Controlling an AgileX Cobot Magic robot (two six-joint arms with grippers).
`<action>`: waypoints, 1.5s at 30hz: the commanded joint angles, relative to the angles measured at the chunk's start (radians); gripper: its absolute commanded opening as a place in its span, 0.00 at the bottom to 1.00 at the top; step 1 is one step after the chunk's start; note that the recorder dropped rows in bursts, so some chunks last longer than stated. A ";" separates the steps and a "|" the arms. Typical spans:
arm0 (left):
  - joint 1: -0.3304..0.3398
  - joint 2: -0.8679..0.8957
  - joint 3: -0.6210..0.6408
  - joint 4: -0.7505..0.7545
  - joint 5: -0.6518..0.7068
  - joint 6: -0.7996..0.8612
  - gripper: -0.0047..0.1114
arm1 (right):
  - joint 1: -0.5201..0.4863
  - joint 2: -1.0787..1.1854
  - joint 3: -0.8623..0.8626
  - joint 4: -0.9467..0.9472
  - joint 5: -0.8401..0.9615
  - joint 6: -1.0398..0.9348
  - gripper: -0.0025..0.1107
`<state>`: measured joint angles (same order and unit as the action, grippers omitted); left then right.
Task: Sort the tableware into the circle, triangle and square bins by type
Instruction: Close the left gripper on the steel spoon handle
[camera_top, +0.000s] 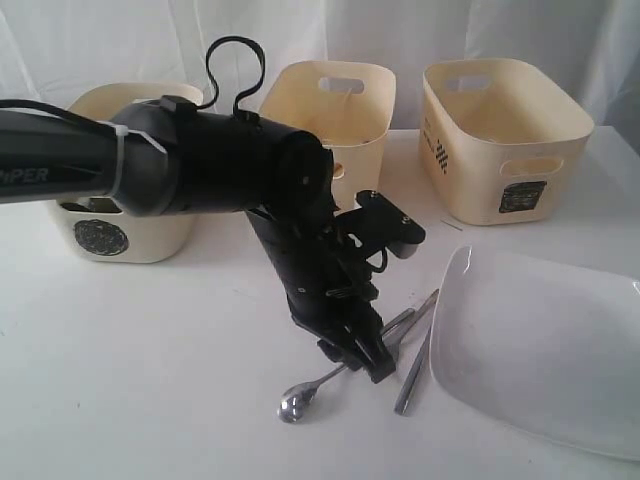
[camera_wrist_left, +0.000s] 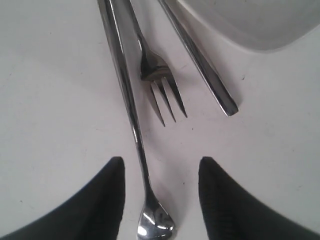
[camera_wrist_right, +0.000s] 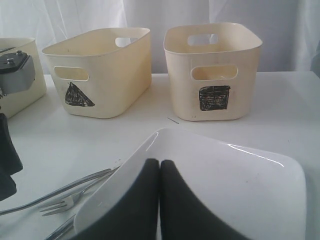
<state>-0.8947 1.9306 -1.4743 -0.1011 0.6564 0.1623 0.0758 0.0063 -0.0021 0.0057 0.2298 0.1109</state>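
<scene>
A steel spoon (camera_wrist_left: 131, 115) lies on the white table, its bowl (camera_top: 293, 405) toward the front. My left gripper (camera_wrist_left: 161, 160) is open just above it, one finger on each side of the handle near the bowl, not touching. In the exterior view the left gripper (camera_top: 365, 362) points down at the cutlery. A fork (camera_wrist_left: 161, 85) and a straight steel utensil (camera_wrist_left: 200, 60) lie beside the spoon. The large white plate (camera_top: 540, 350) rests to the right. My right gripper (camera_wrist_right: 160, 161) is shut, empty, over the plate's (camera_wrist_right: 240, 185) near edge. Mugs, bowls and chopsticks are out of view.
Three cream bins stand at the back: circle bin (camera_top: 120, 225) on the left, triangle bin (camera_wrist_right: 100, 70) in the middle, square bin (camera_wrist_right: 215, 70) on the right. The bulky left arm (camera_top: 200, 160) spans the left of the exterior view. A thin sliver (camera_top: 452, 225) lies near the square bin.
</scene>
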 joint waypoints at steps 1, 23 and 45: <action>-0.004 -0.012 0.008 -0.002 0.045 -0.032 0.48 | -0.006 -0.006 0.002 0.002 -0.009 -0.003 0.02; 0.010 -0.010 0.117 -0.034 -0.104 -0.032 0.48 | -0.006 -0.006 0.002 0.002 -0.009 -0.003 0.02; 0.037 0.025 0.117 0.036 -0.170 -0.029 0.48 | -0.006 -0.006 0.002 0.002 -0.009 -0.003 0.02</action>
<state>-0.8617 1.9430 -1.3628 -0.0619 0.4760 0.1358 0.0758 0.0063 -0.0021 0.0057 0.2298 0.1109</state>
